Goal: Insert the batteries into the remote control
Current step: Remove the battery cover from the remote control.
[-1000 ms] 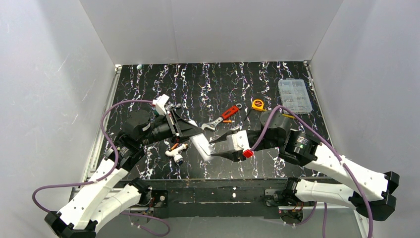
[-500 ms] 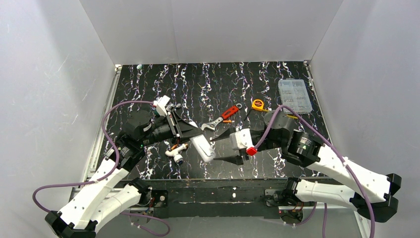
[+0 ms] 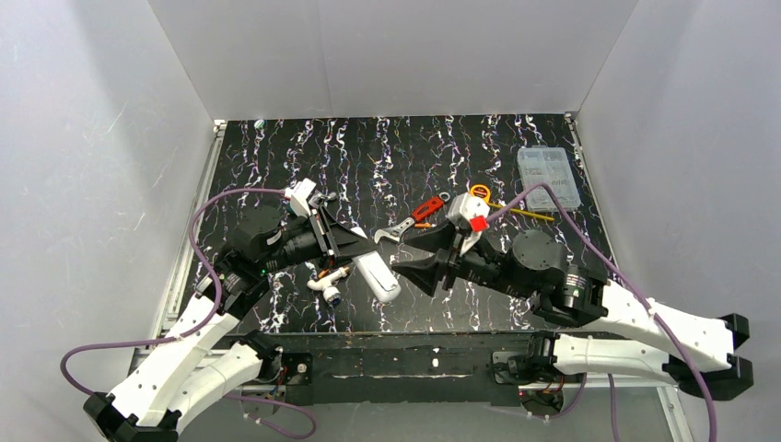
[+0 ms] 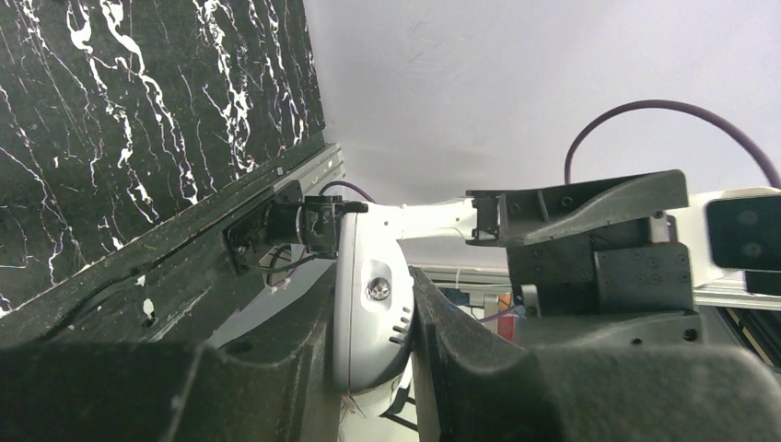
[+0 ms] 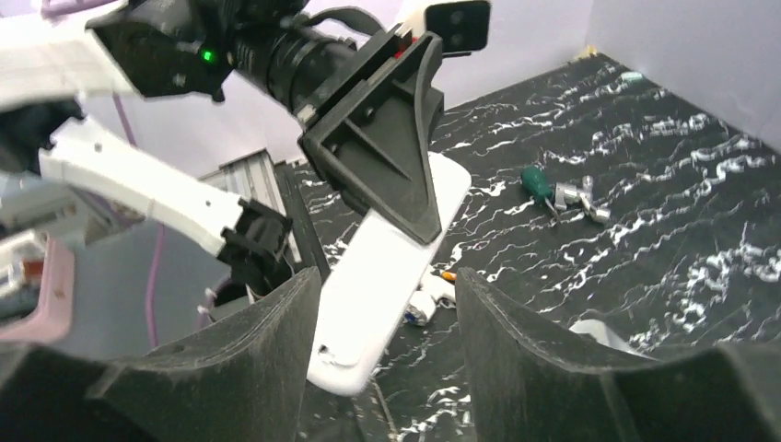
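My left gripper (image 3: 361,247) is shut on the white remote control (image 3: 378,276) and holds it above the table, its free end slanting toward the near edge. In the left wrist view the remote (image 4: 370,308) sits clamped between the two black fingers. My right gripper (image 3: 405,267) is open and empty, pointing left at the remote. In the right wrist view the remote's free end (image 5: 391,276) lies between and beyond my open fingers (image 5: 230,368). A small orange battery (image 5: 448,274) lies on the table under the remote, and also shows in the top view (image 3: 322,273).
A white tube tool with a blue tip (image 3: 328,286) lies beside the battery. A red-handled wrench (image 3: 414,218), a yellow tape measure (image 3: 479,193) and a clear parts box (image 3: 548,177) lie behind. A green-handled tool (image 5: 534,180) and a flat white piece (image 5: 599,336) lie on the table.
My right arm has rolled and swung its wrist toward the back, so its open gripper now points left at the remote. The remote has tilted slightly in my left gripper.
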### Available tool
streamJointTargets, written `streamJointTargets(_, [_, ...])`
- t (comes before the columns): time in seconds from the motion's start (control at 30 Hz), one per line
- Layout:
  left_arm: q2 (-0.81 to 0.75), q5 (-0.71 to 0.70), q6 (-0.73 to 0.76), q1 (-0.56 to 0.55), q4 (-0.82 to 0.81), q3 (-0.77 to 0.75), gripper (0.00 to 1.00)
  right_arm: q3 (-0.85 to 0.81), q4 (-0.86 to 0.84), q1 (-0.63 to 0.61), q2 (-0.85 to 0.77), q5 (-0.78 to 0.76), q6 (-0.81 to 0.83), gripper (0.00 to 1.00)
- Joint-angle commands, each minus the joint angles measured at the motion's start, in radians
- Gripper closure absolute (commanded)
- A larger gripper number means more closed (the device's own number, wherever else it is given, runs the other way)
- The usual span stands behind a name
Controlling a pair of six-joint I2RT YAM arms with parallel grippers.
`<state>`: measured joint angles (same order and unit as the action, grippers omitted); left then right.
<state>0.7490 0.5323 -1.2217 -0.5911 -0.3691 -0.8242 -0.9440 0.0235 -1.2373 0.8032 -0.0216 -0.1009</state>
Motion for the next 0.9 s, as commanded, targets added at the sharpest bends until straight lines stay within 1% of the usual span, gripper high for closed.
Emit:
streamJointTargets(0.0, [-0.01, 0.017, 0.011, -0.001, -0.056, 0.002, 1.0, -0.173, 0.155, -0.119, 0.059, -0.437, -0.242, 0.33])
streamJointTargets(0.1, [-0.004, 0.019, 0.011, -0.001, -0.057, -0.009, 1.0, -0.268, 0.309, -0.141, 0.127, -0.476, -0.367, 0.24])
streamJointTargets(0.13, [-0.002, 0.02, 0.013, -0.001, -0.055, -0.011, 1.0, -0.3, 0.368, -0.142, 0.147, -0.476, -0.402, 0.22])
streamJointTargets(0.23, [-0.003, 0.018, 0.016, -0.001, -0.052, -0.016, 1.0, -0.396, 0.547, -0.143, 0.215, -0.451, -0.479, 0.2])
streamJointTargets(0.37, [-0.006, 0.016, 0.016, -0.001, -0.05, -0.015, 1.0, -0.484, 0.691, -0.143, 0.286, -0.418, -0.528, 0.18])
streamJointTargets(0.47, [-0.005, 0.017, 0.013, -0.001, -0.052, -0.015, 1.0, -0.512, 0.729, -0.143, 0.32, -0.373, -0.529, 0.18])
streamJointTargets(0.87, [-0.003, 0.023, 0.016, -0.001, -0.04, -0.023, 1.0, -0.539, 0.719, -0.143, 0.378, -0.263, -0.487, 0.19])
